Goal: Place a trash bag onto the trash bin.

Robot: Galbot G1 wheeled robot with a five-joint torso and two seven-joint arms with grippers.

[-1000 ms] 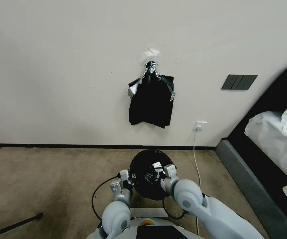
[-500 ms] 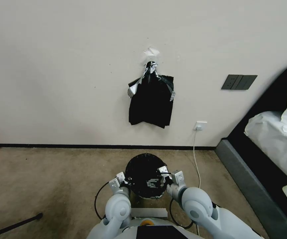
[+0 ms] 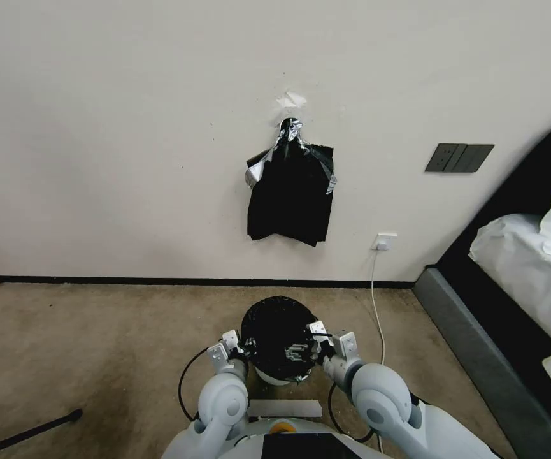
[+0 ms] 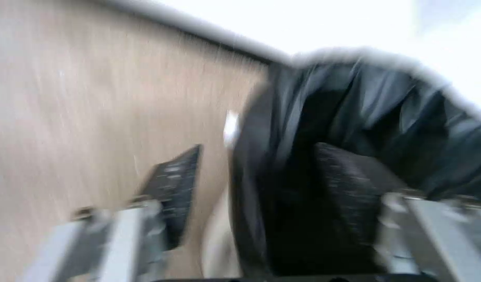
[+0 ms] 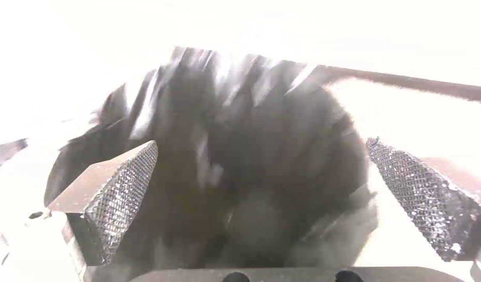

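The trash bin [image 3: 270, 377] stands on the carpet just in front of me, with the black trash bag [image 3: 278, 335] lining its mouth and draped over its rim. A strip of cream wall shows under the bag. My left gripper [image 3: 234, 347] is at the bin's left side and open. In the left wrist view the gripper [image 4: 257, 150] straddles the bag-covered rim [image 4: 261, 156], one finger inside and one outside. My right gripper [image 3: 327, 341] is at the bin's right side. It [image 5: 262, 143] is open, and the bag [image 5: 240, 156] lies between and beyond its fingers.
A bundle of black bags [image 3: 291, 201] hangs on the wall behind the bin. A white cord [image 3: 375, 299] drops from a socket [image 3: 383, 242] to the floor on the right. The bed frame [image 3: 479, 357] runs along the right. A black pole [image 3: 27, 433] lies at lower left.
Both grippers moved apart, the right one also a little toward me. The bag's black outline shrank, and the bin's cream wall now shows below it.
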